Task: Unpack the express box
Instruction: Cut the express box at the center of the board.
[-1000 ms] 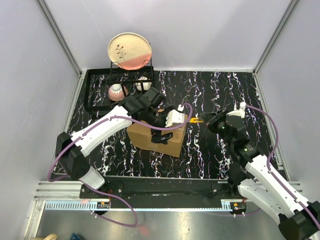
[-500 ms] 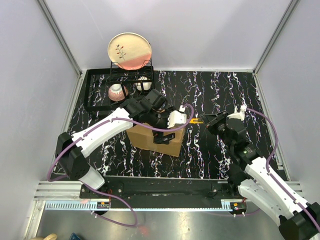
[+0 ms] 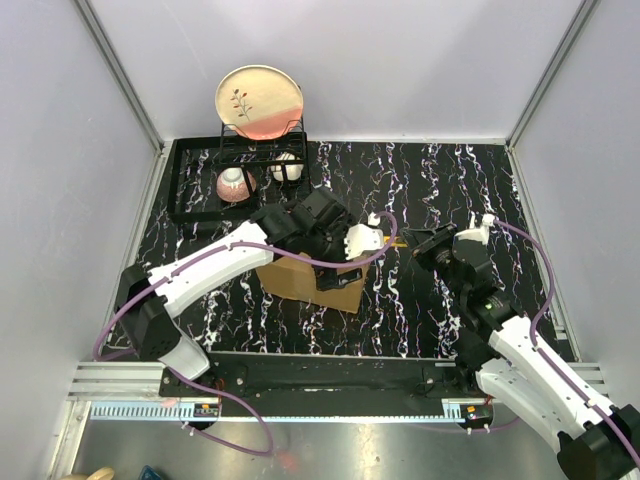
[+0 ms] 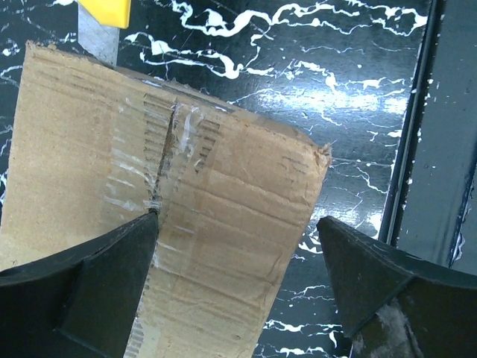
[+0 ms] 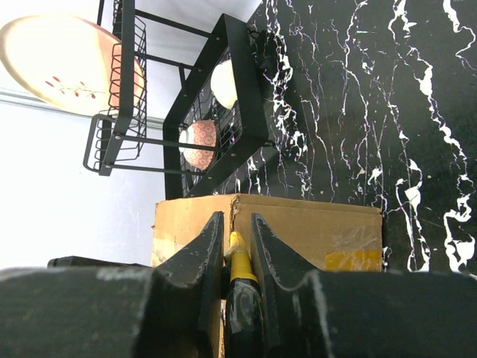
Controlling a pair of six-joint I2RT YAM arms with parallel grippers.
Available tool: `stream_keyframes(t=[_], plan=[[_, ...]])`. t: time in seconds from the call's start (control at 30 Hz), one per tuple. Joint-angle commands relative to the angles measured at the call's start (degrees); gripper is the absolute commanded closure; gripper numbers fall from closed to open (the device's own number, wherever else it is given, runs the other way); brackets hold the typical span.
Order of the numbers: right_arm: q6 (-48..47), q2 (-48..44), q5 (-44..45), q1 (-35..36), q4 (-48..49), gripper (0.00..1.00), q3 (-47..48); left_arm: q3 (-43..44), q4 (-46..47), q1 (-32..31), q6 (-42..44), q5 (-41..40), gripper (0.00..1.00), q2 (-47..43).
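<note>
The express box (image 3: 292,281), a brown carton, lies on the black marble table, partly under my left arm. Its top (image 4: 223,194) has a taped seam (image 4: 168,142) with a slit in the tape. My left gripper (image 3: 340,272) hovers open over the box's right end. One finger (image 4: 97,283) is above the top and the other (image 4: 380,283) is past the edge, over the table. My right gripper (image 3: 425,245) is shut on a yellow and black utility knife (image 5: 240,268) aimed at the box's corner (image 5: 235,201). The knife's blade (image 4: 97,41) shows at the box's far edge.
A black dish rack (image 3: 200,185) stands at the back left with a pink plate (image 3: 259,101) upright on it and two bowls (image 3: 233,184) inside. A dark rail (image 4: 440,149) runs along the table's near edge. Grey walls close in the cell.
My left arm has barely moved, only turning its gripper a little, which is still over the right end. The right gripper and knife have barely shifted.
</note>
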Motion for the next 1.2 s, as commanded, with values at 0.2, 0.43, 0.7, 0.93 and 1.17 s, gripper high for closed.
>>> stream_keyframes(t=[0.2,0.43,0.7,0.93,1.17], plan=[[1.33,-0.91,-5.82,0.73,-0.85,1.00,-0.95,1.96,4.55,-2.48,-5.61,-9.44,0.01,4.26],[1.77,-0.21,-5.74,2.65,-1.20,1.00,-0.43,3.36,4.72,-3.27,-8.33,-13.66,0.05,5.67],[1.77,1.64,-1.61,7.14,-2.69,1.00,0.89,4.77,4.20,-3.88,-9.91,-14.37,0.18,6.98],[3.61,-0.12,-0.03,8.55,-3.75,1.00,0.63,7.49,3.06,-3.97,-10.53,-14.37,0.34,9.01],[6.42,1.80,2.96,13.55,-2.96,1.00,-0.34,10.66,2.09,-3.88,-11.93,-15.42,0.40,10.77]])
